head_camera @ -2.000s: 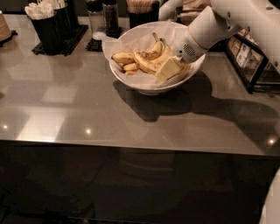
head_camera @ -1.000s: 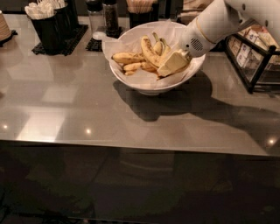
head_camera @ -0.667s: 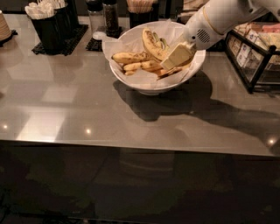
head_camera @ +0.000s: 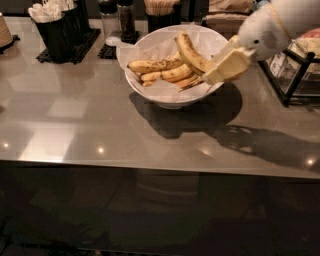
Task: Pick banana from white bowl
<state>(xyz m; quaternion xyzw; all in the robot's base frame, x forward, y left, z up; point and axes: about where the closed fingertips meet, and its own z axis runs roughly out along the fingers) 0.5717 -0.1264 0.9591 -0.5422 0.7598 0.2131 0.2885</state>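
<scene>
A large white bowl [head_camera: 150, 90] lined with crinkled white paper stands on the grey counter at the back middle. A long curved yellow banana [head_camera: 188, 51] rises tilted above the bowl's right side, its lower end held in my gripper [head_camera: 216, 71], which is shut on it. The gripper's cream fingers [head_camera: 231, 64] hang over the bowl's right rim, with the white arm reaching in from the upper right. A black-speckled banana [head_camera: 152, 65] and a few short bananas [head_camera: 175, 75] lie in the bowl.
Black cups with white utensils [head_camera: 55, 27] stand at the back left on a black mat. Shakers [head_camera: 117, 20] and a holder [head_camera: 162, 12] stand behind the bowl. A black wire rack [head_camera: 295, 70] is at the right. The grey counter's front edge [head_camera: 150, 165] runs across the middle.
The gripper has risen and drawn to the right, lifting the curved banana up out of the pile in the bowl. The other bananas stay in the bowl.
</scene>
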